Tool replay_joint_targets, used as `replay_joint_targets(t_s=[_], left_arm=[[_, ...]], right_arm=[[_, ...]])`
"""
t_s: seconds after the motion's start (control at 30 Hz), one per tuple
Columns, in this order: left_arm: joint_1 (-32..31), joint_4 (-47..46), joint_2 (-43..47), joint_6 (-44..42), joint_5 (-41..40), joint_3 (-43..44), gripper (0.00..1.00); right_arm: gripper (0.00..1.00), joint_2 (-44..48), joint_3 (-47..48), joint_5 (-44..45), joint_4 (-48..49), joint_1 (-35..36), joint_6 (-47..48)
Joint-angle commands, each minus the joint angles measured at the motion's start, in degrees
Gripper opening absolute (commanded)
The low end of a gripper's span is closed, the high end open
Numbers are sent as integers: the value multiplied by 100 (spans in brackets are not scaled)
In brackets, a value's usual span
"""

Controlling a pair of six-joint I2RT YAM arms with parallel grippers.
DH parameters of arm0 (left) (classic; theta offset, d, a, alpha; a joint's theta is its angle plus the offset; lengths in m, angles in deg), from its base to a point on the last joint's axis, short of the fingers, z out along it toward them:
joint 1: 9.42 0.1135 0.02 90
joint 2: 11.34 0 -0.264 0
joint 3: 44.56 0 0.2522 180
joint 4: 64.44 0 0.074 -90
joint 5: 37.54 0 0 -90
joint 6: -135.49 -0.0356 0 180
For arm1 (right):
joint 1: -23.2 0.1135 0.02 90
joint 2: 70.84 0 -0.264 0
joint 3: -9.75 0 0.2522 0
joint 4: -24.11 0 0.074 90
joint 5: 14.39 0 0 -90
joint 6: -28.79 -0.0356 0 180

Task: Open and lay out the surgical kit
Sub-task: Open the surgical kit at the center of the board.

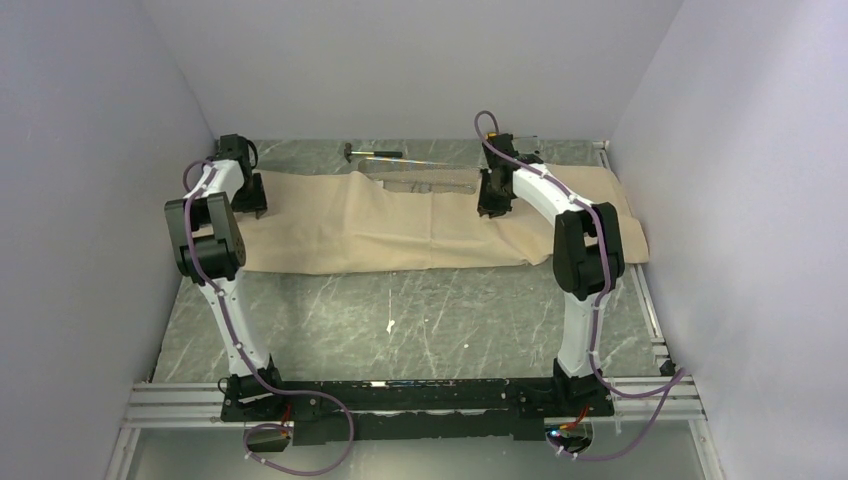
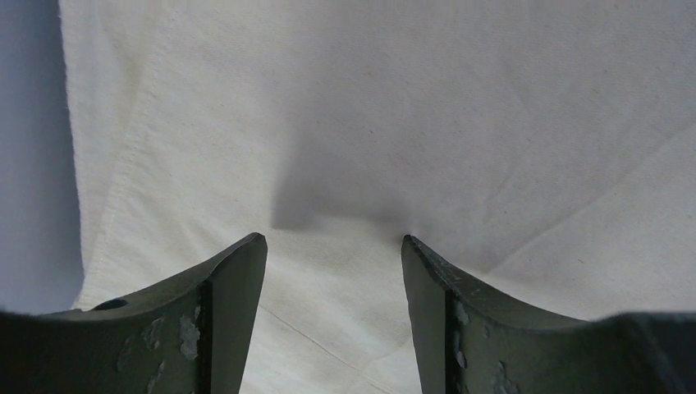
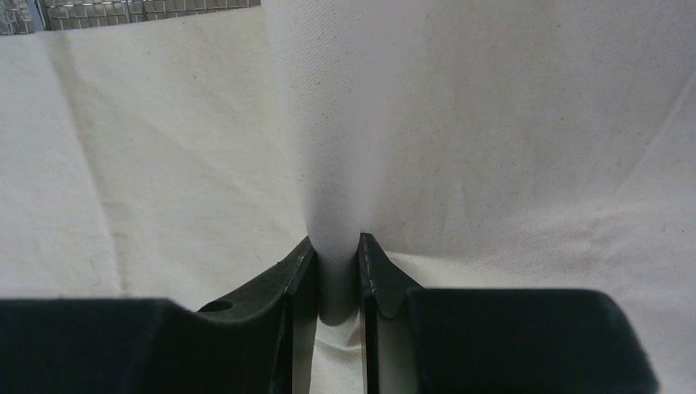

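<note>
The beige wrap cloth (image 1: pixel 400 225) lies spread across the far half of the table, rumpled in the middle. At its far edge a strip of the steel wire-mesh tray (image 1: pixel 425 183) shows, also seen as mesh (image 3: pixel 123 10) in the right wrist view. My right gripper (image 1: pixel 492 207) is down on the cloth right of the tray; its jaws (image 3: pixel 336 240) are shut on a raised fold of the cloth (image 3: pixel 345 148). My left gripper (image 1: pixel 255 205) sits at the cloth's far left end, open (image 2: pixel 334 240), with flat cloth (image 2: pixel 410 123) under and between its fingers. Clamps, tweezers and gauze are hidden.
A small black-handled hammer (image 1: pixel 365 153) lies on the marbled table (image 1: pixel 420 320) behind the cloth. Grey walls close in on the left, right and back. The cloth's hemmed left edge (image 2: pixel 123 164) shows in the left wrist view.
</note>
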Motion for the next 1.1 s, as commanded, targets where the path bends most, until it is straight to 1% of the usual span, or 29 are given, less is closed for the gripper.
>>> replay_joint_targets(t_s=[0.0,0.13,0.37,0.47,0.6,0.67,0.73,0.77,0.83,0.9,0.97,1.07], left_arm=[[411,243,-656,-324,-520,-47,66],[658,390,-855,-359,-574,201,66],[849,481,-1135,-414,-729,583,66],[905,510,-1147,-414,-603,670,66],[878,523,-1022,-390,-214,817,66],[831,604,-921,-356,-41,955,68],[744,613,-766,-322,192,1058,70],[695,610,-672,-299,284,1119,71],[561,688,-497,-267,436,1315,75],[432,750,-352,-203,582,1480,78],[354,811,-260,-122,717,1640,82],[302,975,-244,69,882,1776,82]], right_arm=[[25,97,30,-358,422,197,-457],[25,53,22,-549,466,257,-557],[25,-81,179,-740,515,417,-713],[25,-93,259,-661,441,438,-764],[25,-32,453,-337,234,432,-651],[31,-19,685,-103,6,427,-554],[42,17,895,56,-150,421,-417],[50,46,1011,141,-248,421,-340],[59,120,1212,317,-416,416,-177],[63,263,1321,481,-506,355,-61],[65,463,1268,527,-470,211,9],[66,771,1004,538,-346,-117,60]])
